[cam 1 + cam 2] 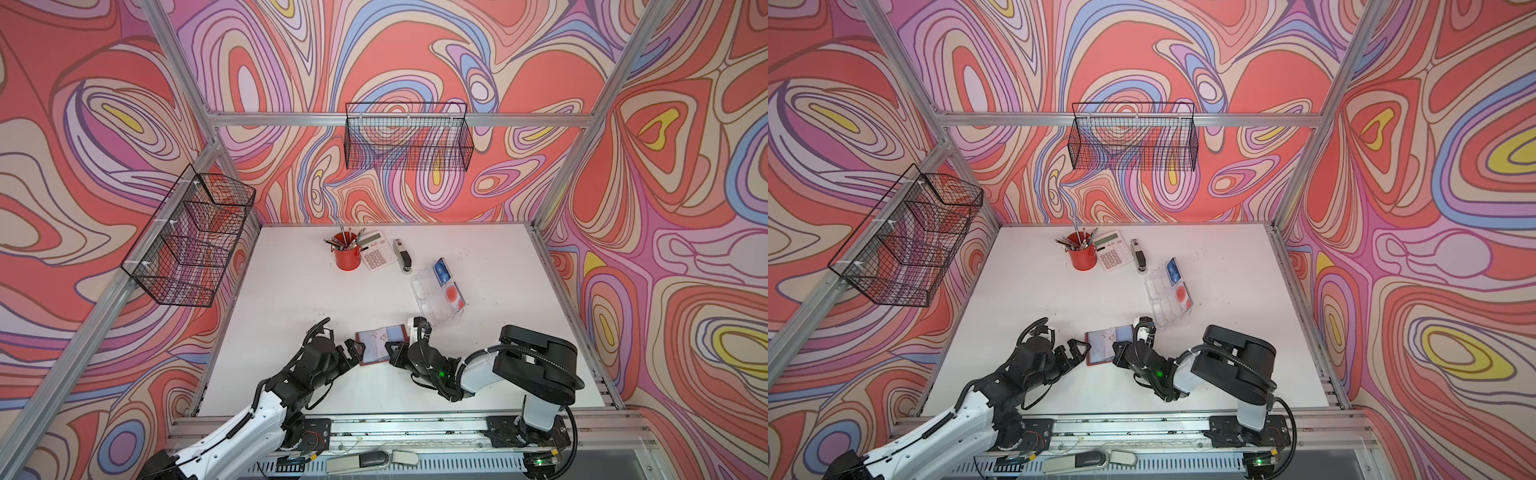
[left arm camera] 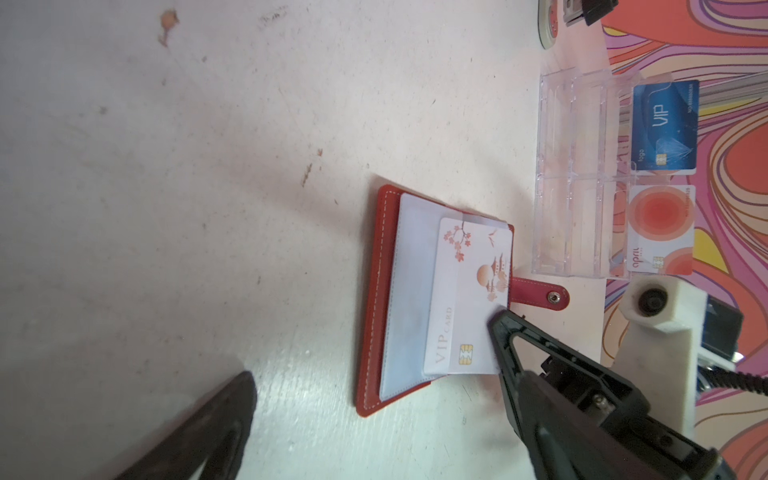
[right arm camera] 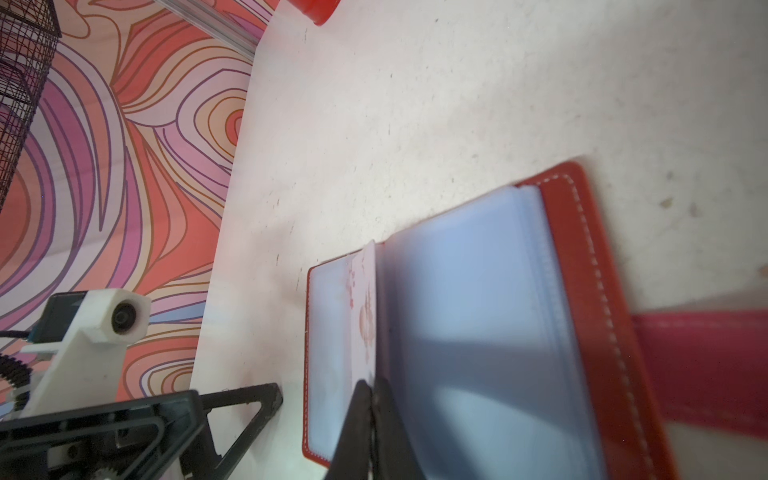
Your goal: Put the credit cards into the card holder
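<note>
Right gripper (image 3: 371, 395) is pinching the pale card (image 2: 469, 291), its arm folded low, reaching in from the table's (image 1: 291, 299) right edge. The card holder (image 2: 372, 299) lies open near the front edge. Its fold and the card run front-to-back, chip frontward. Left gripper (image 1: 354, 352) gapes just beside it.

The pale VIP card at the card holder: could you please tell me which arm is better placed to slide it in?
Right, I think: the right gripper is shut on the pale VIP card, which lies on the open card holder. The left gripper stands open beside it, empty.
</note>
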{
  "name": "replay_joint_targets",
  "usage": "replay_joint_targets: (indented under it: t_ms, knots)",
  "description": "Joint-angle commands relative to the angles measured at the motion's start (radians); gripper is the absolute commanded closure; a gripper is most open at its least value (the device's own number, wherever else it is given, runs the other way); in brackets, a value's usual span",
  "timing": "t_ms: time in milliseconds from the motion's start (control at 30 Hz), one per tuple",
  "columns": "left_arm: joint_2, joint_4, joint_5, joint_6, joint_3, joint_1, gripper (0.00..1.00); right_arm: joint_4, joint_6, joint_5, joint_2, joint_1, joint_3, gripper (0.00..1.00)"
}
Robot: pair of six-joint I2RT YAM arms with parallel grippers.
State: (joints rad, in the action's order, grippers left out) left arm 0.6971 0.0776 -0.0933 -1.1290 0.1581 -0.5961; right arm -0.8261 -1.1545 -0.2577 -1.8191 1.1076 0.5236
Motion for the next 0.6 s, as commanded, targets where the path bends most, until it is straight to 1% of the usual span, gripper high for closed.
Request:
replay_joint_targets:
  t_ms: [0,100,233,400,567]
  knots:
    - [0.004,-0.010,0.001,0.010,0.013,-0.002,0.00,0.026,-0.016,0.023,-0.035,0.012,-0.016,1.00]
    - [0.011,-0.025,-0.010,0.009,0.009,-0.002,0.00,0.014,-0.014,0.028,-0.043,0.015,-0.012,1.00]
    - [0.035,-0.039,-0.012,0.014,0.010,-0.002,0.00,0.079,0.018,0.052,-0.053,0.017,0.036,1.00]
    - [0.097,-0.100,-0.045,0.014,0.012,-0.002,0.00,0.115,0.034,0.051,-0.054,0.024,0.050,1.00]
    - [0.159,-0.112,-0.056,0.029,0.035,-0.002,0.00,0.141,0.053,0.064,-0.052,0.024,0.057,1.00]
